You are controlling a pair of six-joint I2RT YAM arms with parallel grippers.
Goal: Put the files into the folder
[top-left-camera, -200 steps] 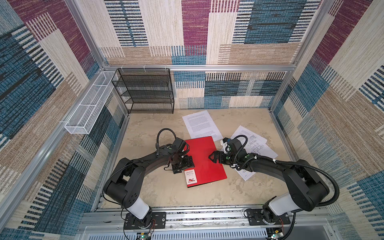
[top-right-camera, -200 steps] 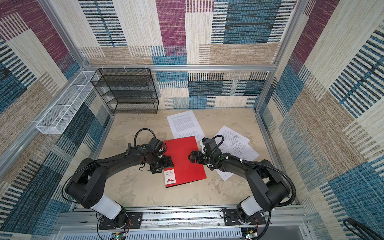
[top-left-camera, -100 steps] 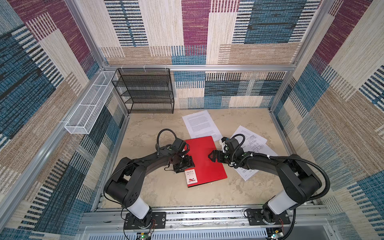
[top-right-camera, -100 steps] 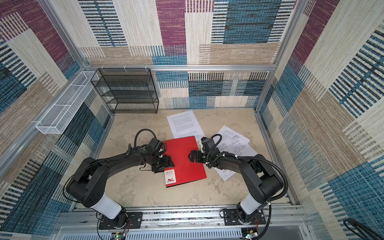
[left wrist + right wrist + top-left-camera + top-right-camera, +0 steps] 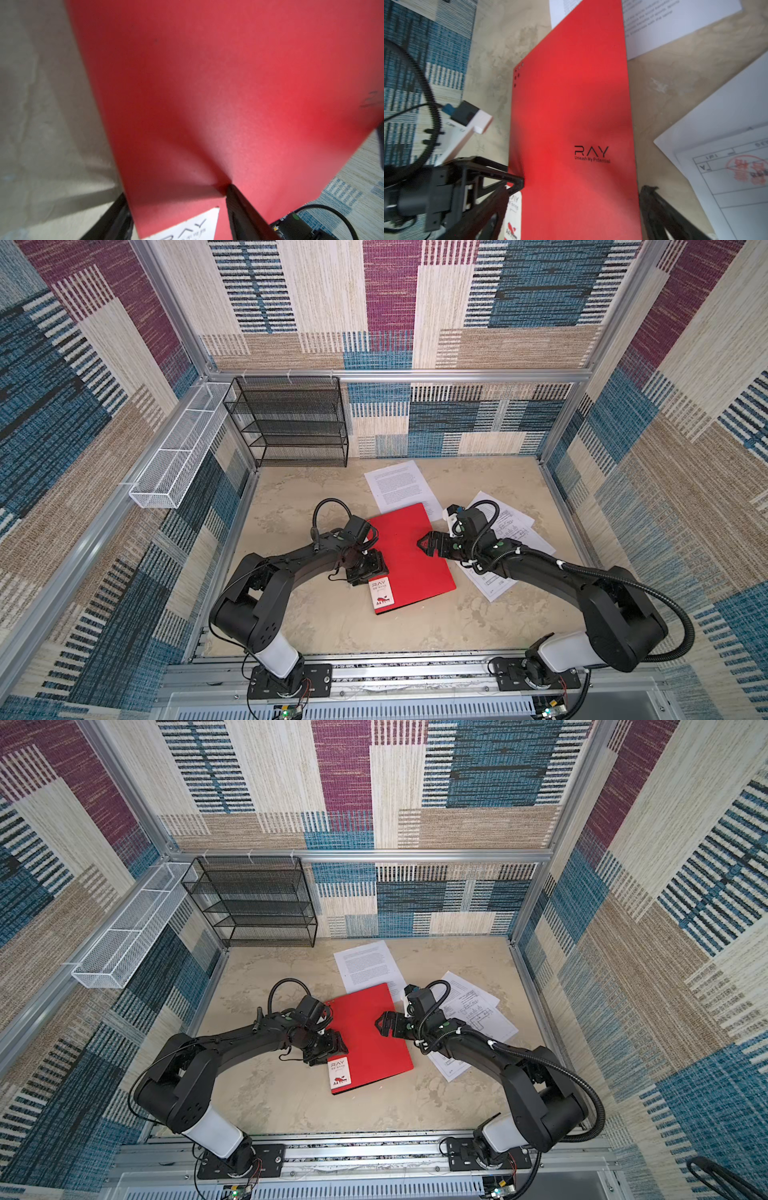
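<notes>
2 tools flank 1 red folder [image 5: 411, 560] in both top views. It lies on the bench [image 5: 316, 622], straight between them, its cover part raised on the right tool's side.
- The left tool [image 5: 372, 568] is down at 1 long edge, just beside the white sticker [image 5: 381, 593]. Its spread is not readable from up here.
- The right tool [image 5: 426, 544] hangs at the opposite long edge, tips over the red cover.
- Files: 1 text sheet [image 5: 397, 485] lies beyond both tools, with a corner under the folder's far end. The drawing sheets [image 5: 517, 531] lie behind the right tool, partly under its arm, off the folder.
- A black mesh rack [image 5: 291, 423] stands well beyond the left tool.

Left wrist view:
- The left tool [image 5: 176, 191] has its jaws part-way apart, astride the folder [image 5: 207, 93] edge.
- 1 finger [image 5: 241, 205] bears on the cover, which creases at its tip.
- The other finger [image 5: 116, 216] sits off the edge, over bare bench [image 5: 41, 104].
- The sticker [image 5: 187, 226] shows between the 2 fingers.
- Nothing is clamped between them.

Right wrist view:
- The right tool [image 5: 575, 189] is spread wide and holds nothing. The folder [image 5: 571, 104] shows between its 2 fingers, with the RAY logo [image 5: 591, 151] just ahead of the tips.
- Across the cover, the left tool [image 5: 517, 180] touches the far long edge.
- The text sheet [image 5: 675, 25] lies ahead, past the folder's end.
- 1 stamped sheet of the drawing sheets [image 5: 726, 166] lies beside the outer finger [image 5: 654, 207], apart from the folder.
</notes>
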